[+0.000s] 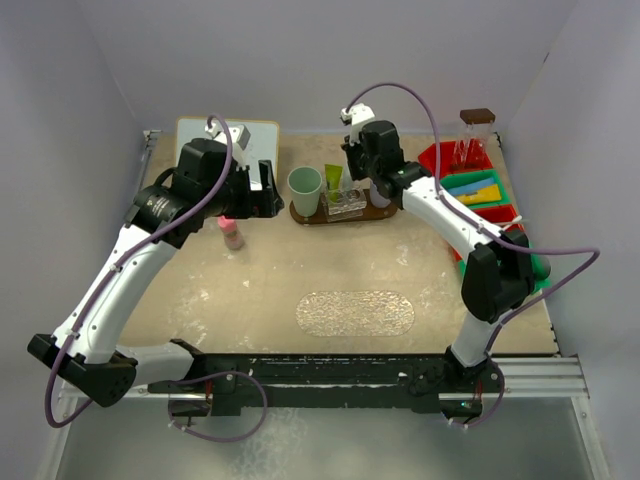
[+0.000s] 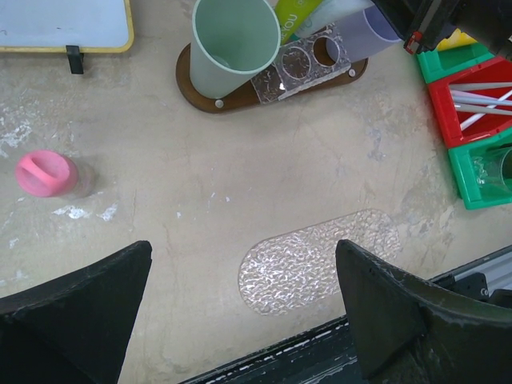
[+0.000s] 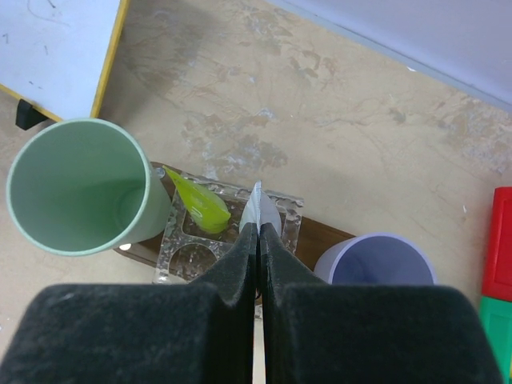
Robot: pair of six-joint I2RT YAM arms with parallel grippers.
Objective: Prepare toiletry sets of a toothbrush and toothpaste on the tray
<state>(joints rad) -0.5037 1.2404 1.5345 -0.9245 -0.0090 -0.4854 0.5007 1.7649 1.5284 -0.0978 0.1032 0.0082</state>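
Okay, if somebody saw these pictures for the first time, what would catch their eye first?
The right gripper pinches a pale tube over the clear rack, which holds a green tube. The rack sits on a brown tray between a green cup and a lilac cup.

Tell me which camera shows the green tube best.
Right wrist: the green tube leans in the clear rack, close and nearly whole. The top view shows it small; the left wrist cuts it off at the frame edge.

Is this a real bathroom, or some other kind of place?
Probably a robot test booth, not a bathroom: two robot arms bolted to a table, plain walls close around it, and coloured bins of supplies.
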